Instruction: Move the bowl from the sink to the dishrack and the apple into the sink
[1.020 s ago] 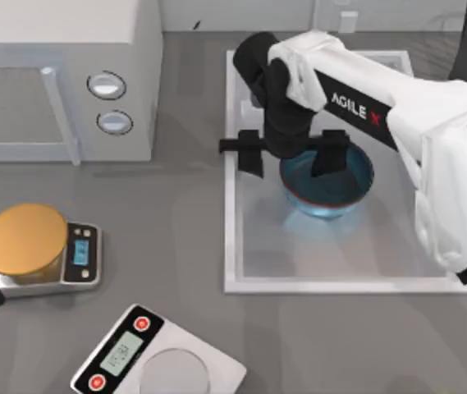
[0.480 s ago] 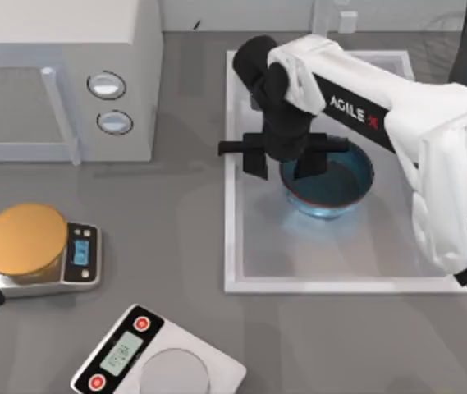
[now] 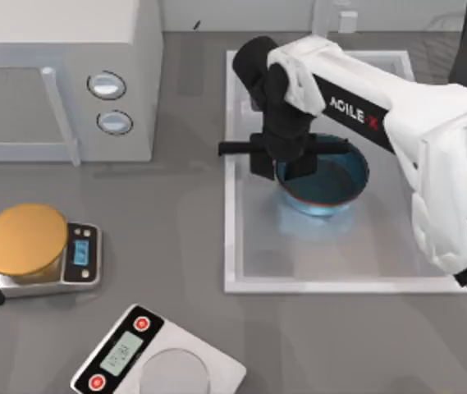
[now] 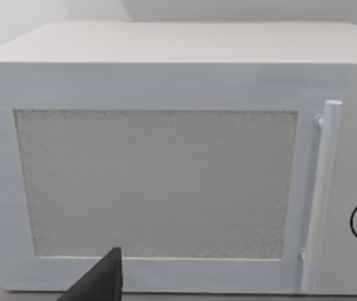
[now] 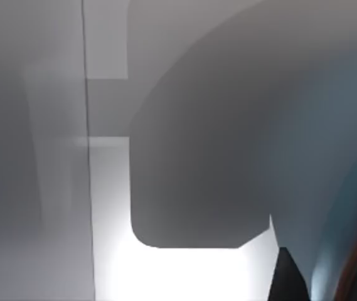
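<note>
Right pincer [image 3: 284, 159] is seen low over the left rim of the bowl [image 3: 331, 182], fingers narrowed with the rim between them; a grip on the bowl is judged. The bowl sits in the sink [image 3: 241, 271], toward its back left part. The coming lift is judged to turn on the rim hold: the bowl's body lies to the pincer's right. Left arm is parked at the surface's [image 3: 176, 246] left edge, facing the microwave [image 4: 165, 157]; its pincer state cannot be told.
</note>
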Available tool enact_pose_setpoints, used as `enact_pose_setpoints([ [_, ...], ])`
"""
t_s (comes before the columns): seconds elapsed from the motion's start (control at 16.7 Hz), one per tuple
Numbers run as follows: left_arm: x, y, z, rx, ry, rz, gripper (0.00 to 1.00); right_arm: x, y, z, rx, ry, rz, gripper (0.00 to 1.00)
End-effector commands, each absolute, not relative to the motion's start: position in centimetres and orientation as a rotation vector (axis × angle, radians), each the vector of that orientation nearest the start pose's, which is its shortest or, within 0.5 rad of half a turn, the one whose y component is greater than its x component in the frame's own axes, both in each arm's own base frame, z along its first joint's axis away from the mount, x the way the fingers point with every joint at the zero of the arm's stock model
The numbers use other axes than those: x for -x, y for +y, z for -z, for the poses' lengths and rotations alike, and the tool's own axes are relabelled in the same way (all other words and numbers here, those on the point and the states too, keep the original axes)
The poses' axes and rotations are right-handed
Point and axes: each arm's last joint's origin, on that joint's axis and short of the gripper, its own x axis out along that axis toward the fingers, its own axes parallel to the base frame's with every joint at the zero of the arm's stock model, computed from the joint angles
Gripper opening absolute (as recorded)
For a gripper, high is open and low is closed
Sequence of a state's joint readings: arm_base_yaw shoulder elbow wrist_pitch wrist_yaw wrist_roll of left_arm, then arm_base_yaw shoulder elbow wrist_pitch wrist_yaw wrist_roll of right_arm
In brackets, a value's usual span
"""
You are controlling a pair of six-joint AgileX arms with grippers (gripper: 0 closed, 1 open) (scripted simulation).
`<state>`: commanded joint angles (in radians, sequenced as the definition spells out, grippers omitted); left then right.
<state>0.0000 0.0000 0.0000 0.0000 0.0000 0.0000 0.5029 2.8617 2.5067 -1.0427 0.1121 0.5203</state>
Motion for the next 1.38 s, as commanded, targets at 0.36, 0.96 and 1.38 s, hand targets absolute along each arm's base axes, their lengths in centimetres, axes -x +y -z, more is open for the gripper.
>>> enact_pose_setpoints([
  [0.36, -10.6, -0.1, -16.0, 0.0, 0.0, 0.0, 1.0, -47.8, 26.7, -5.0, -0.01, 1.367, 0.01, 0.0],
  [0.96, -10.6, -0.1, -16.0, 0.0, 0.0, 0.0, 1.0, -34.6, 31.7, -23.1, -0.014, 1.36, 0.001, 0.0],
  [1.38, -10.6, -0.1, -16.0, 0.0, 0.0, 0.0, 1.0, -20.0, 27.9, -34.2, -0.023, 1.356, 0.0, 0.0],
])
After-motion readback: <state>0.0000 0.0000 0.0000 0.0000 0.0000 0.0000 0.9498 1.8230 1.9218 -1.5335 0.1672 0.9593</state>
